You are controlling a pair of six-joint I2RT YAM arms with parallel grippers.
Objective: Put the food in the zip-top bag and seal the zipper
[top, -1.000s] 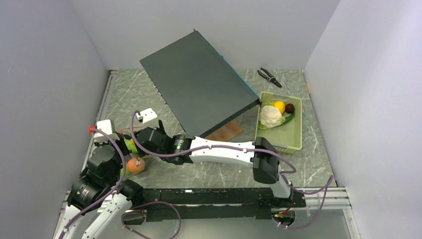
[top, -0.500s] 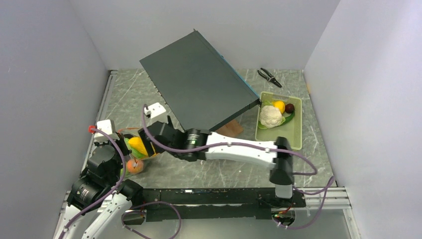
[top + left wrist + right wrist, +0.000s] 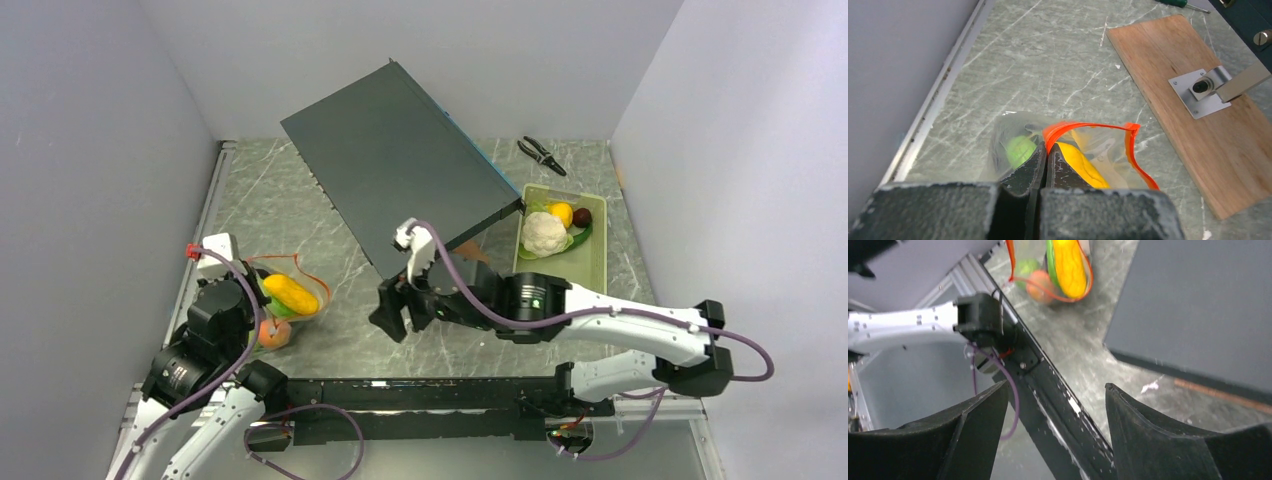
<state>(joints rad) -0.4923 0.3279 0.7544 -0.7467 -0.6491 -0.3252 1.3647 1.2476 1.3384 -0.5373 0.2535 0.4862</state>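
Your left gripper (image 3: 1046,150) has its fingers (image 3: 1025,172) pressed together, pinching the zipper (image 3: 1088,126) at the near edge of the zip-top bag (image 3: 1003,132), whose mouth gapes open. The bag lies at the left side of the table (image 3: 270,190), holding a yellow piece (image 3: 291,293), a lime (image 3: 1019,148) and an orange (image 3: 271,333). Your right gripper (image 3: 1057,390) hangs mid-table, fingers (image 3: 975,427) spread wide, gripping nothing. The cauliflower (image 3: 544,232) sits in the tray (image 3: 595,280), far right.

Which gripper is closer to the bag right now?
Left. The left gripper is shut on the bag's orange mouth edge. The right gripper is open and apart from it, off to the bag's right in the overhead view.
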